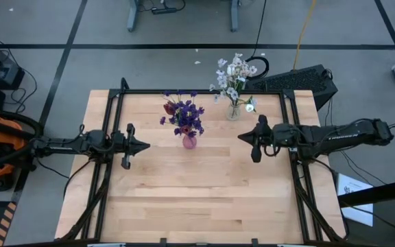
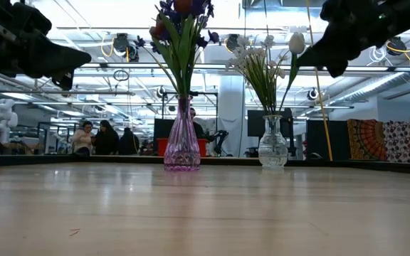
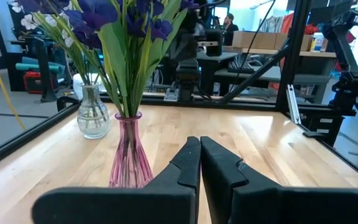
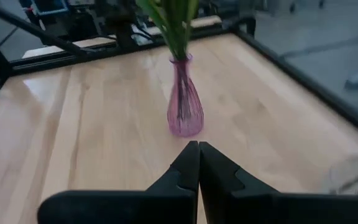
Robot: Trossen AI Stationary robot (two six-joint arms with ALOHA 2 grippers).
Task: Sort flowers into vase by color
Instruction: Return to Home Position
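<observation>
High view: a wooden worktop [image 1: 204,199] sits inside a black frame. Toward its far middle stands a purple vase [image 1: 189,141] holding purple flowers [image 1: 186,116] and a red tulip [image 1: 169,108]. Nearer the far edge, on the right arm's side, a clear vase [image 1: 233,110] holds white flowers [image 1: 234,74]. The left pincer [image 1: 144,145] points inward from the left and the right pincer [image 1: 241,136] from the right. The purple vase is between them, touching neither.

Low view: both vases stand upright on the worktop, their stems green. The dark arms hang in the upper corners. People [image 2: 105,139] stand in the room behind.

Left wrist view: the left pincer's fingers are pressed together above the worktop. The purple vase is near and the clear vase lies beyond it.

Right wrist view: the right pincer is likewise closed tip to tip. It points toward the purple vase, which stands apart from it.
</observation>
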